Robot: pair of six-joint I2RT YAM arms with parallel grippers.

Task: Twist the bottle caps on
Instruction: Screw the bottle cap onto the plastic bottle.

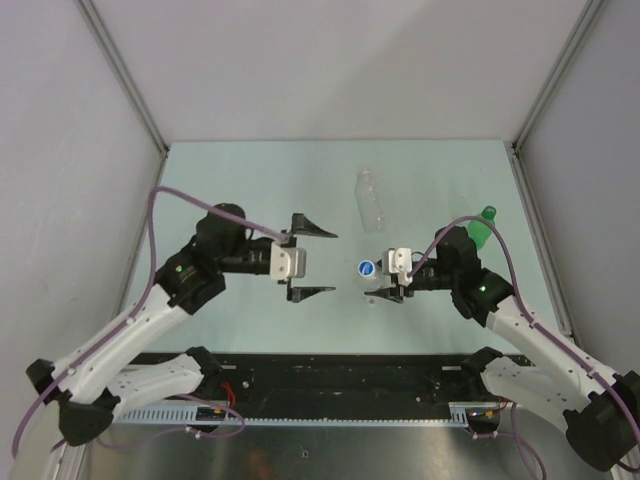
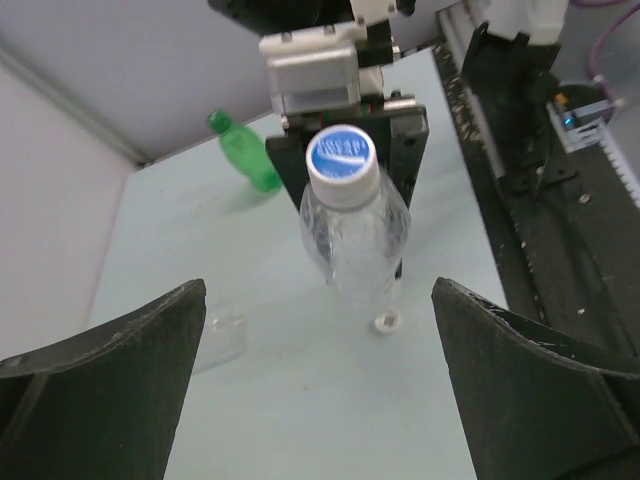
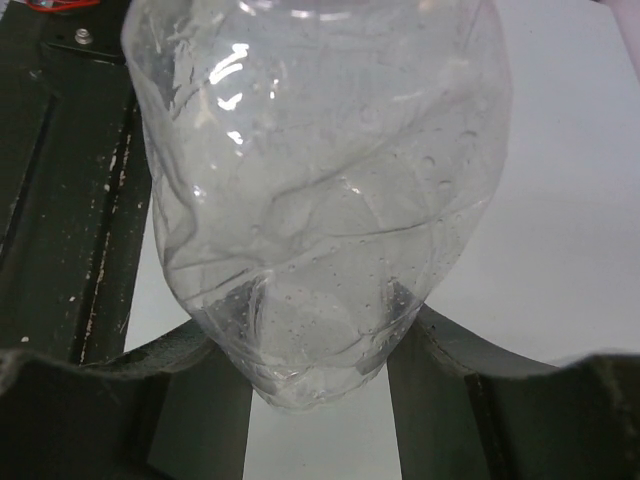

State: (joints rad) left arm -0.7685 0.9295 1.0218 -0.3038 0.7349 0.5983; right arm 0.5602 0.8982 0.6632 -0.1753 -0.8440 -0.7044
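Note:
My right gripper (image 1: 388, 278) is shut on a clear bottle (image 1: 372, 281), which it holds upright by the lower body (image 3: 320, 200). A white cap with a blue top (image 2: 340, 160) sits on that bottle's neck. My left gripper (image 1: 312, 261) is open just left of the capped bottle and touches nothing; its dark fingers (image 2: 100, 385) stand wide apart. A loose white cap (image 2: 385, 321) lies on the table by the held bottle's base. A second clear bottle (image 1: 371, 200) lies on its side farther back. A green bottle (image 1: 481, 229) with a green cap on lies behind my right arm.
The pale green table (image 1: 250, 180) is walled by grey panels on three sides. A black rail with the arm bases (image 1: 330, 380) runs along the near edge. The right arm's white wrist block (image 2: 315, 75) is just right of the held bottle.

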